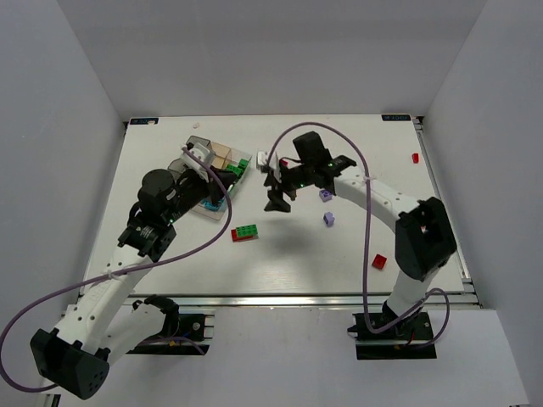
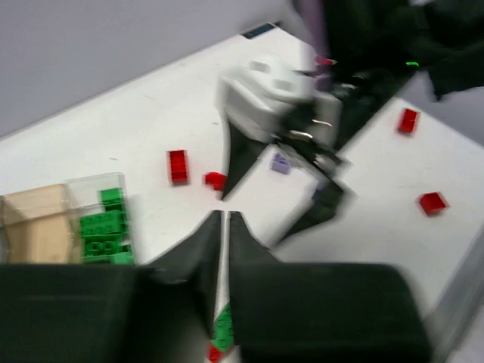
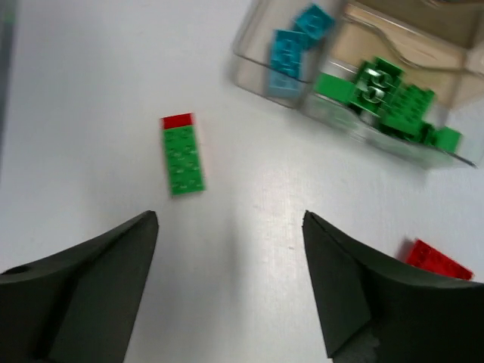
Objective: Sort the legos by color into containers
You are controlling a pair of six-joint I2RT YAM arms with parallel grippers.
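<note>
Jaws wide and empty, the right gripper (image 3: 228, 221) hovers near the green brick (image 3: 184, 160) with its red end piece (image 3: 178, 120), probably light, stiff and slick, best pinched across its long sides.

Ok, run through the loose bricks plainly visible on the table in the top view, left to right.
green brick with a red end → two light purple bricks, one behind the other → near red brick → far red brick
</note>
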